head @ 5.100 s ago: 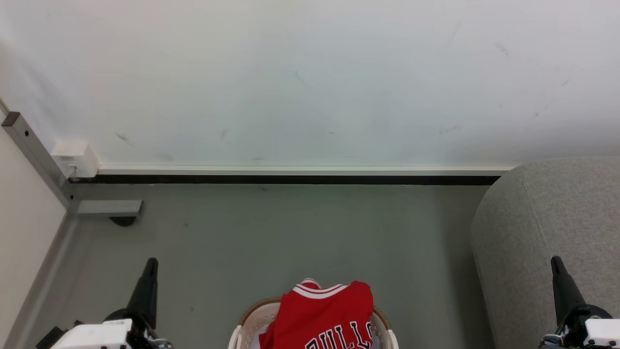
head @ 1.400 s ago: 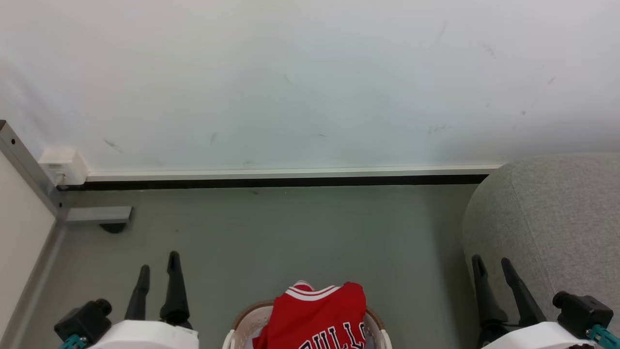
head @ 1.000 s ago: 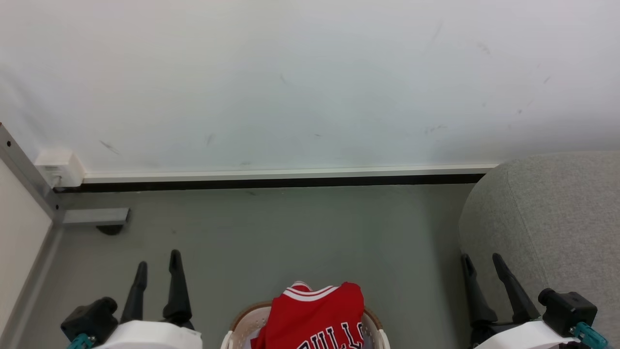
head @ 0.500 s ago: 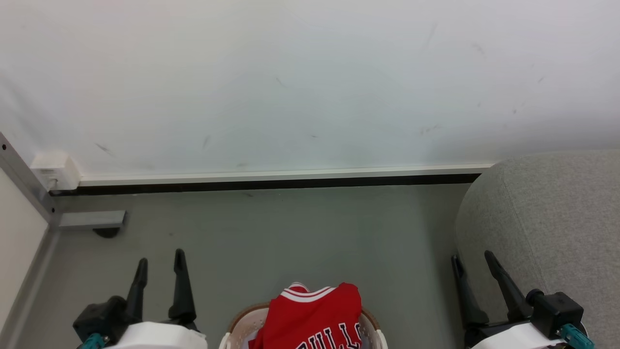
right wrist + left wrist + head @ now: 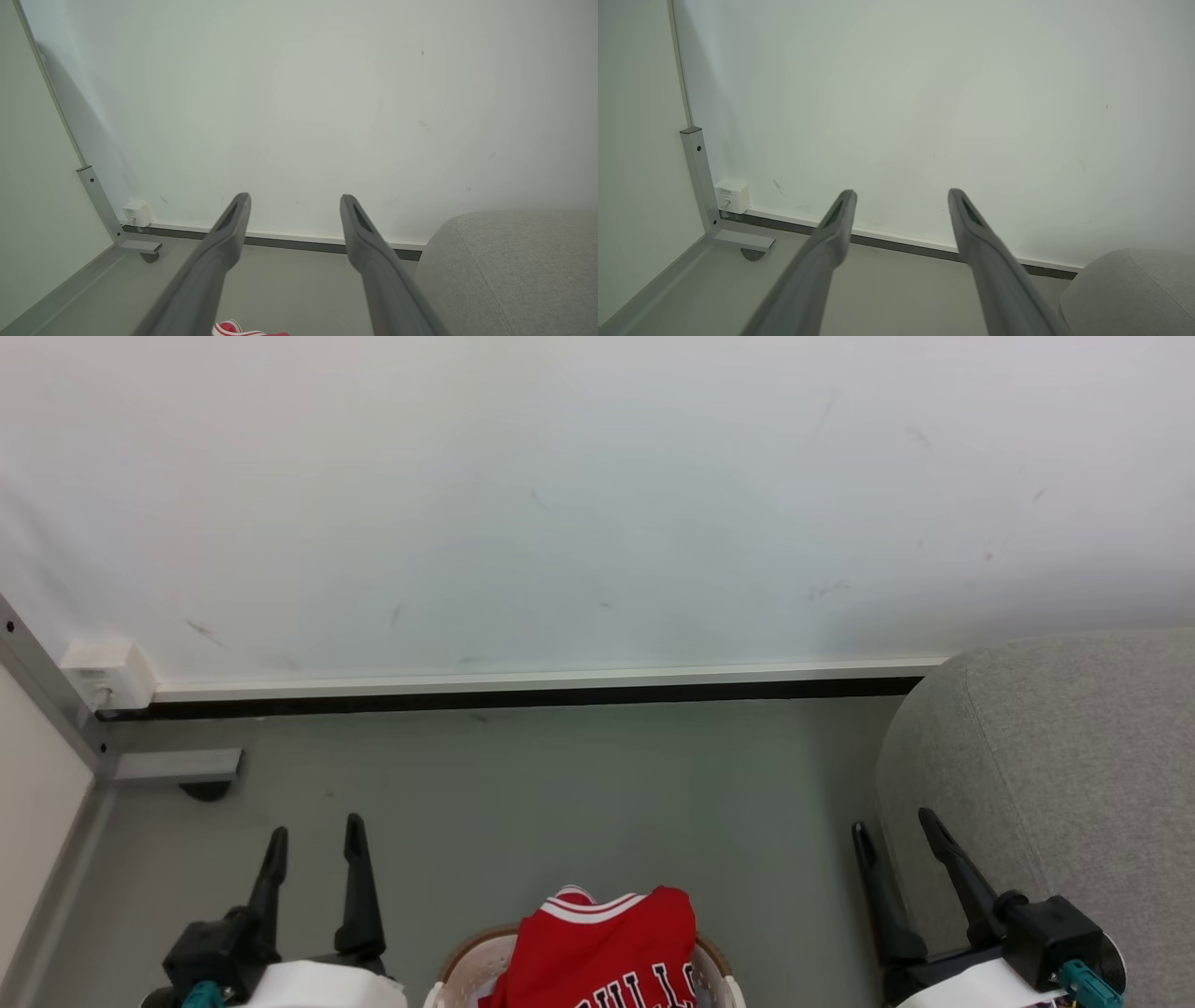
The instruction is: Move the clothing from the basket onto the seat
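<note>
Clothing (image 5: 607, 943) seemingly fills basket (image 5: 451, 980), cropped in head view; left gripper (image 5: 316, 829), right gripper (image 5: 892, 821) splayed, empty.

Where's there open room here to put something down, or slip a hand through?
The seat is bare where it shows. The grey floor between the skirting, the seat and the basket is open too. Tightest spot: the basket, heaped with the jersey, between the open left claw and right claw.

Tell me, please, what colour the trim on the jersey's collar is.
White with a thin red stripe, on the red jersey; the head view shows it best.
</note>
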Available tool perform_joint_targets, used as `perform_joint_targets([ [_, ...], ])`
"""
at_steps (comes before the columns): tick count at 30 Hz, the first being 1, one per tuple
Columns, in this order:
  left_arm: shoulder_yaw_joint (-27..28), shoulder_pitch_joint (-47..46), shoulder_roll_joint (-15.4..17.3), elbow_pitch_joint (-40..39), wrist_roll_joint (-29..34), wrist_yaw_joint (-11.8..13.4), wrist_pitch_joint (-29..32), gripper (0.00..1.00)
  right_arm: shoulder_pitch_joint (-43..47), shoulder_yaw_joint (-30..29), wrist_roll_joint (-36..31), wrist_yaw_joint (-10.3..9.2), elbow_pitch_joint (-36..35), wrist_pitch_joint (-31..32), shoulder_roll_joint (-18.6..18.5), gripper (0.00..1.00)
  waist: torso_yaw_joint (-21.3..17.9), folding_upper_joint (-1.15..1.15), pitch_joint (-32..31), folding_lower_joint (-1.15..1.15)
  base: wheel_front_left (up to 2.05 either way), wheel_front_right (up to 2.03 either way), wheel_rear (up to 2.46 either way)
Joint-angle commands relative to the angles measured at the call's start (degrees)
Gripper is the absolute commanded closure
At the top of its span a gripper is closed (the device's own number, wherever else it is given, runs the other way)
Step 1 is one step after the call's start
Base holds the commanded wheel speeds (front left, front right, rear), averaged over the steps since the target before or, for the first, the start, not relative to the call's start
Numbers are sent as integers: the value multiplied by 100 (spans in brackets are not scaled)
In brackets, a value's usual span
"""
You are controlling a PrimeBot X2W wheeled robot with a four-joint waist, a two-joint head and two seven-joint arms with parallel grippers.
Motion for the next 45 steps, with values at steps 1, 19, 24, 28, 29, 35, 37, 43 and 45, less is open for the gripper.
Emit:
perform_joint_targets([
  [1, 7, 57, 51, -23, 173, 24, -36, 0, -30, 18, -116, -11, -25, -43, 2, 0, -2, 0, -10, 0, 0, 0, 0],
  [19, -1, 83, 53, 6, 426, 23, -113, 0, -31, -15, -287, -12, -32, -126, 14, 0, -48, 0, -59, 0, 0, 0, 0],
  [24, 9, 104, 52, -18, 416, 15, -113, 0, 6, -39, -229, -12, -58, -126, 22, 0, -66, 0, -36, 0, 0, 0, 0],
  [28, 16, 96, 52, -16, 392, 12, -113, 0, -16, -42, -207, -12, -67, -126, 27, 0, -75, 0, -9, 0, 0, 0, 0],
  [29, 16, 91, 52, -12, 392, 7, -113, 0, -29, -43, -198, -12, -72, -126, 28, 0, -78, 0, -1, 0, 0, 0, 0],
  [35, 22, 71, 52, -15, 412, 0, -113, 0, -81, -60, -160, -12, -93, -126, 34, 0, -103, 0, 56, 0, 0, 0, 0],
  [37, 25, 54, 51, -19, 419, -2, -113, 0, -120, -35, -139, -12, -101, -126, 37, 0, -131, 0, 102, 0, 0, 0, 0],
  [43, -60, -36, 51, 46, 308, 8, -113, 0, -221, 20, -99, -12, -177, -125, 40, 0, -209, 0, 299, 0, 0, 0, 0],
  [45, -76, -104, 51, 33, 310, 4, -113, 0, -316, 22, -108, -12, -224, -125, 41, 0, -228, 0, 436, 0, 0, 0, 0],
])
